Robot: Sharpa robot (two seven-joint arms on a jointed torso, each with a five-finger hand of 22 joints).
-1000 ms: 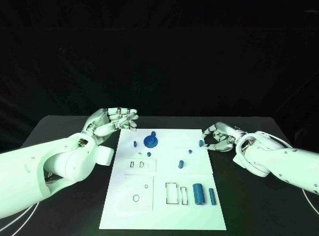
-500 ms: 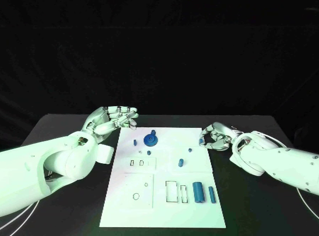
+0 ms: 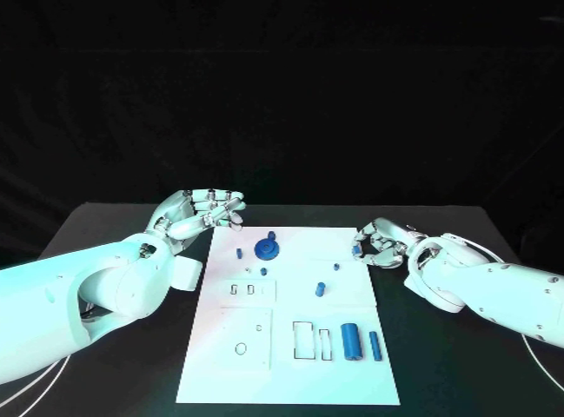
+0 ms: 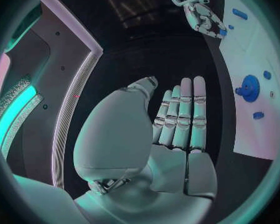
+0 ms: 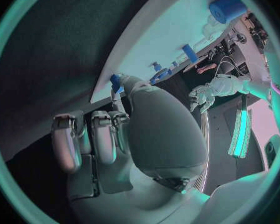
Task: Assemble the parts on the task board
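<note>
The white task board point(image 3: 295, 382) lies in the middle of the table. My right hand point(image 3: 384, 242) hovers at the board's far right edge with its fingers curled in, pinching a small blue part point(image 3: 357, 250) point(image 5: 115, 82) at the fingertips. My left hand point(image 3: 202, 211) point(image 4: 177, 129) hangs off the board's far left corner and holds nothing, its fingers side by side and apart from the thumb. A round blue piece with a knob point(image 3: 267, 249) stands near the far end. A thick blue cylinder point(image 3: 351, 340) and a thin blue bar point(image 3: 374, 346) lie at the near right.
Small blue pegs point(image 3: 239, 254) point(image 3: 319, 288) point(image 3: 335, 267) are scattered over the far half of the board. Rectangular slots point(image 3: 303, 339) and a round hole point(image 3: 241, 348) sit in the near half. Black table point(image 3: 119, 234) surrounds the board on both sides.
My right hand has kept its fingers closed around the small blue part and shifted slightly toward the board. The left hand has stayed where it was.
</note>
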